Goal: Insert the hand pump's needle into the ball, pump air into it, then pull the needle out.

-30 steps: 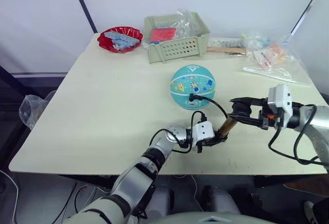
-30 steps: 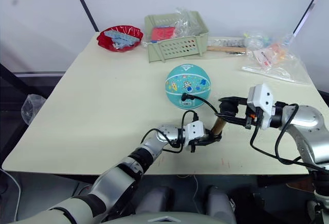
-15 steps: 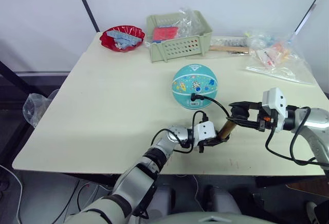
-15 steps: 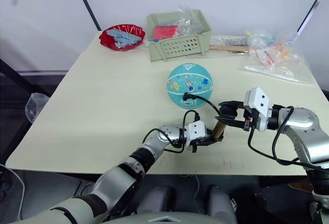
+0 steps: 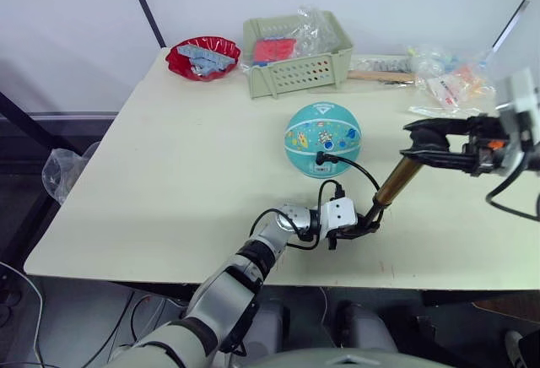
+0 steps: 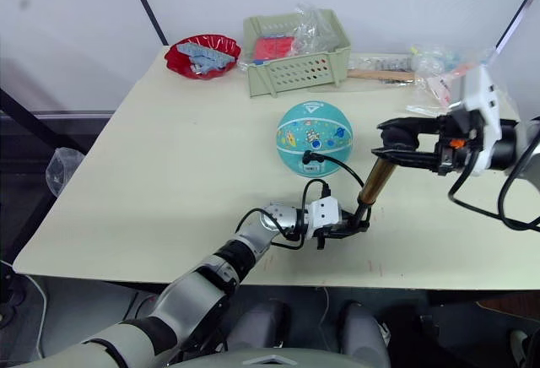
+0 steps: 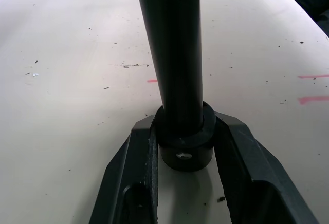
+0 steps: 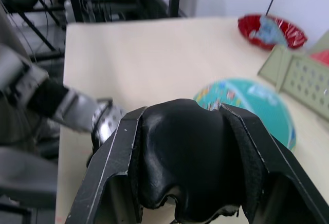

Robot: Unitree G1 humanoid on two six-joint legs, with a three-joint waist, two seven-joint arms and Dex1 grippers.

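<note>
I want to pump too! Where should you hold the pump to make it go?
Hold two parts of the hand pump: the black bottom cap, from the sides near the table, as the left end effector does, and the T-handle on top, as the right end effector does. It leans, so the base needs steadying.

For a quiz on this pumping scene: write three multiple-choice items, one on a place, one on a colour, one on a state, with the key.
1. Where is the ball?
A. In the green basket
B. On the table, in front of the green basket
C. In the red bowl

2. What colour is the bowl?
A. Red
B. Blue
C. White

3. What holds the hand pump?
A. Nothing
B. The left gripper alone
C. The left gripper at its base, the right gripper at its handle

Key: B, it sits on the table before the basket; A, the bowl is plainly red; C, both grippers clamp it.
</note>
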